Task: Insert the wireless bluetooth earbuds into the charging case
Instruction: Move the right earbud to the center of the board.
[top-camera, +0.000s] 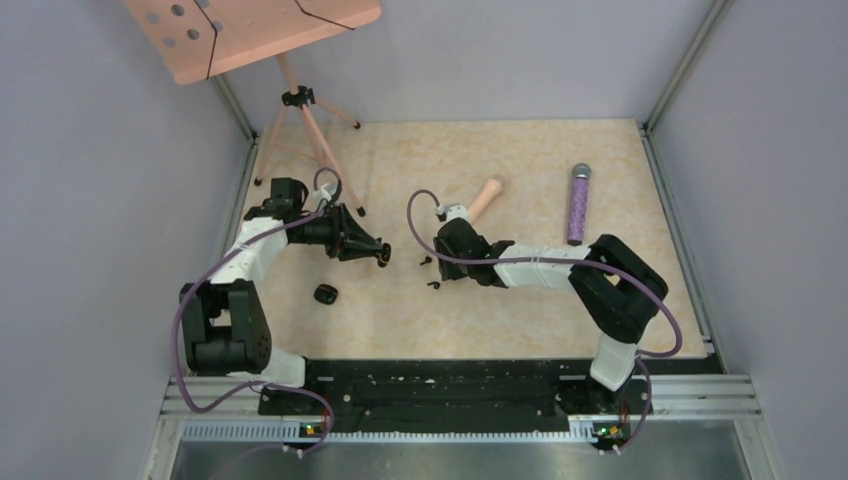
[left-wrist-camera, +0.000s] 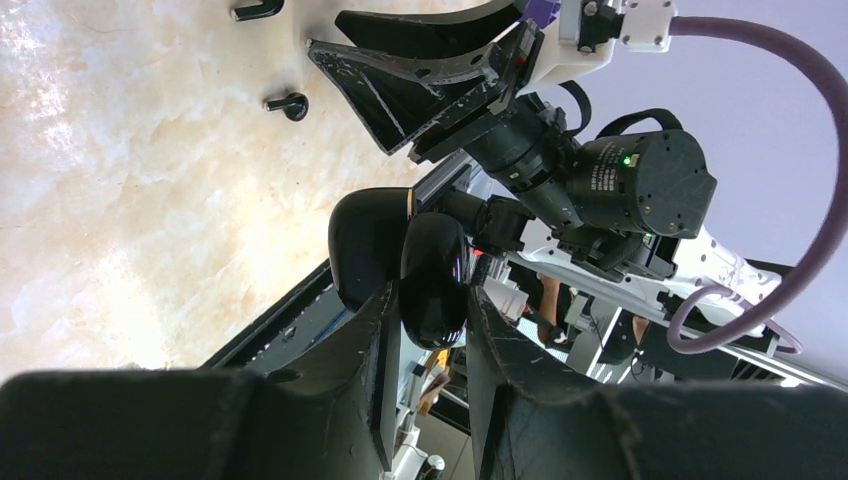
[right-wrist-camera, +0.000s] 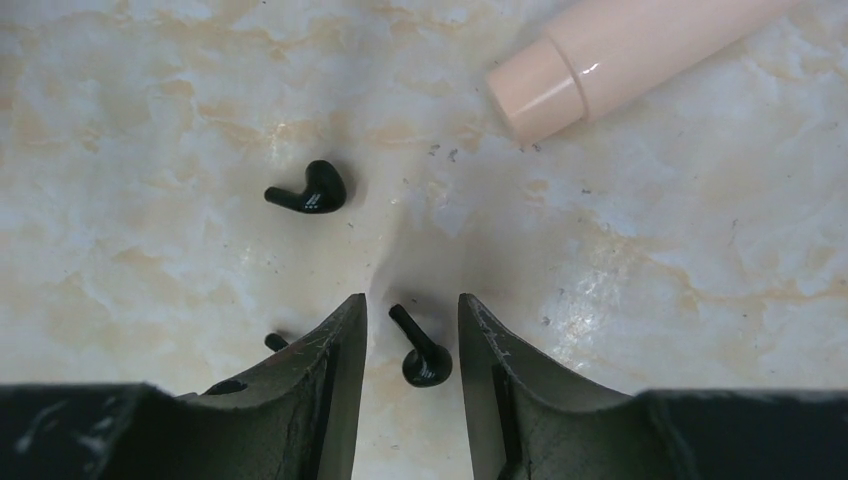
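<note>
Right gripper (right-wrist-camera: 412, 305) astride earbud (right-wrist-camera: 428, 365), wrist view only

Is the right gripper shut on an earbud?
No: the right gripper stands open, with an earbud lying loose on the table between its fingers.

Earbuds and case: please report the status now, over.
Left gripper shut on charging case. Right gripper open, straddling one earbud on table; second earbud loose beyond. Peach tube lies apart, nothing blocking.
</note>
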